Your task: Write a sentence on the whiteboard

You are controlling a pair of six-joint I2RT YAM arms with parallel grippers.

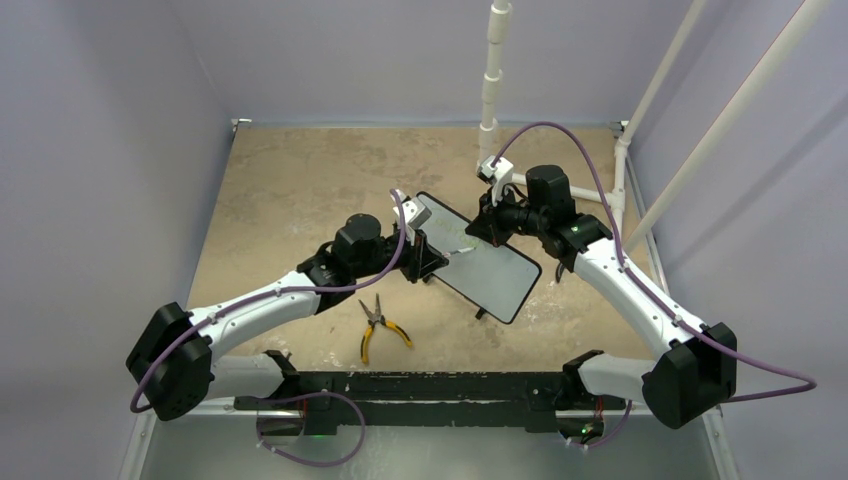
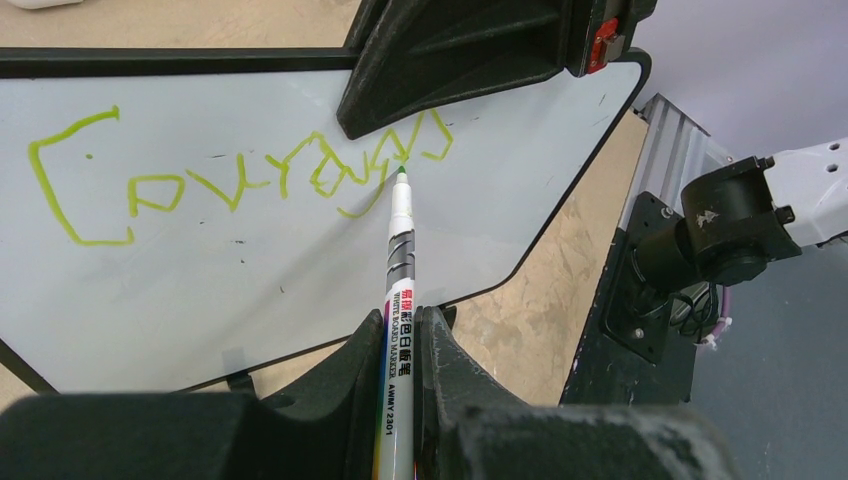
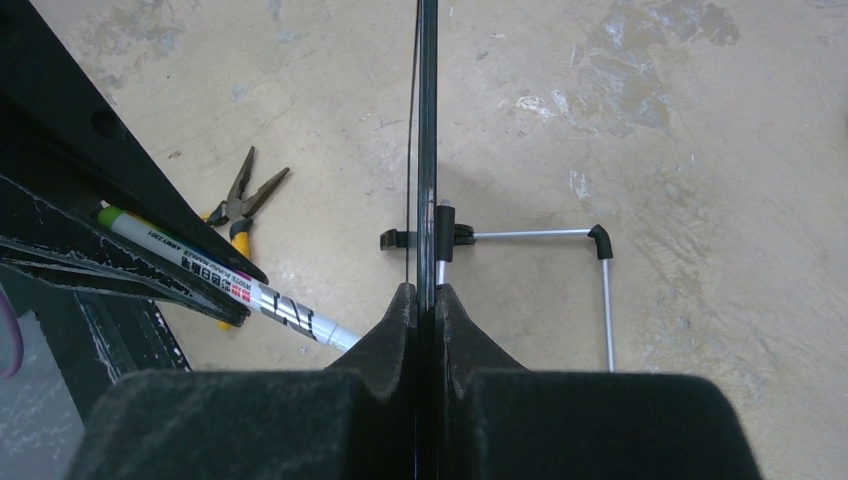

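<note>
The whiteboard is seen tilted over the middle of the counter. Its upper edge is pinched by the right claw, which is clamped tight on the thin black frame. A marker is gripped in the closed left claw, and its green tip is set against the board just under the right claw's finger. The sentence is laid out as one yellow-green row across the board's upper part. Plain white surface is left below it, down to the lower edge. Pliers are spotted near the counter's front edge, apart from the board. A white pipe post is seen close behind the right arm.
</note>
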